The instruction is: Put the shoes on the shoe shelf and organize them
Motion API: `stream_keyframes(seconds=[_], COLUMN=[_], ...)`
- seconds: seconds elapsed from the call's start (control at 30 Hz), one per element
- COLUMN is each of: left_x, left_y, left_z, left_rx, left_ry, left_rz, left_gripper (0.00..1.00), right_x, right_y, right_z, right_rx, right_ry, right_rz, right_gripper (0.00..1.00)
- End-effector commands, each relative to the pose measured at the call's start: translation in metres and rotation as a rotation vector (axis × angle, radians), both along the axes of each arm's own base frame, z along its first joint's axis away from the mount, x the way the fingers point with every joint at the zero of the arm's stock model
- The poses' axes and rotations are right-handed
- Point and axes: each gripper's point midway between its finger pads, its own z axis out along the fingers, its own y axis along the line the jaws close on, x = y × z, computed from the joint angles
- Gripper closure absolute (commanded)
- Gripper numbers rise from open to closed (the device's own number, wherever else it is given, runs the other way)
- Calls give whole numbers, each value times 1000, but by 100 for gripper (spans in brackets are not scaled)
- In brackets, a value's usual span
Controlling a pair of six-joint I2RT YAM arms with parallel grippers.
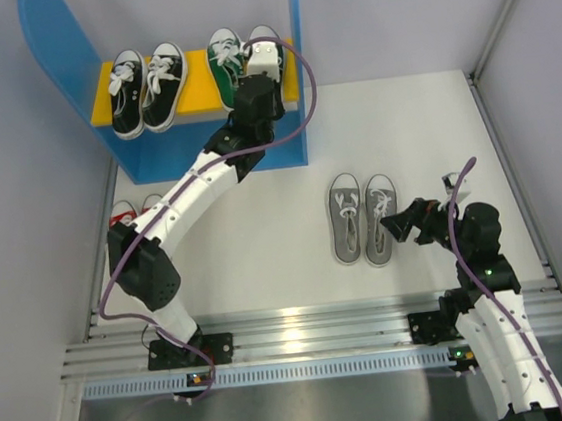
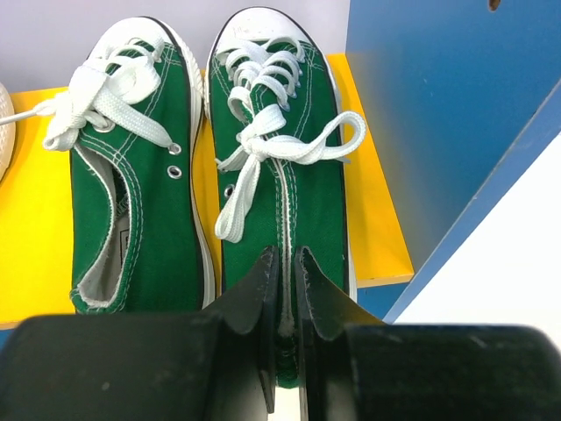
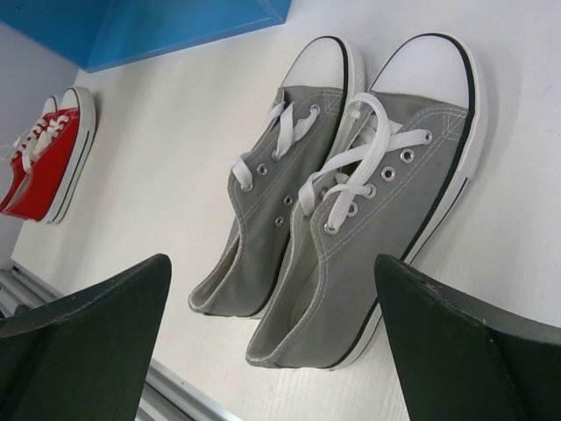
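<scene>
The blue shoe shelf stands at the back left with a yellow upper board. A black pair and a green pair sit on the board. My left gripper is shut on the heel of the right green shoe, which rests beside its mate. In the left wrist view the left gripper pinches the heel rim. A grey pair lies on the table. My right gripper is open, just right of the pair's heels. A red pair lies left, partly hidden by my left arm.
The shelf's blue right side panel stands close beside the held green shoe. A metal rail runs along the table's near edge. Grey walls close in both sides. The red pair shows far left in the right wrist view.
</scene>
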Motion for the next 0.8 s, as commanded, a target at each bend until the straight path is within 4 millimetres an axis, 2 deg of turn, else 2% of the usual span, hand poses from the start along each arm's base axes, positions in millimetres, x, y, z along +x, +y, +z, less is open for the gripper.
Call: stream_keyframes(seconds=[0.0,0.27,0.43,0.6,0.77], left_x=[10,14,-2,-13,-5], left_y=[8,2,-17,-20,-16], left_z=[35,35,51,71,71], left_rx=[-104,-126,-194,-255,-214], left_ry=[-102,-112,-142,-166,-176], left_rz=[67,63,-61,-109,-66], left_gripper=[100,100,100,100,100], right_x=[1,0,1,1,1], right_y=[4,4,3,4,4], right_z=[4,5,6,5,5], right_rx=[-1,0,0,1,2], right_ry=[-28,-33,-34,-30,-32], right_rz=[21,23,21,22,25], right_gripper=[1,1,1,1,1])
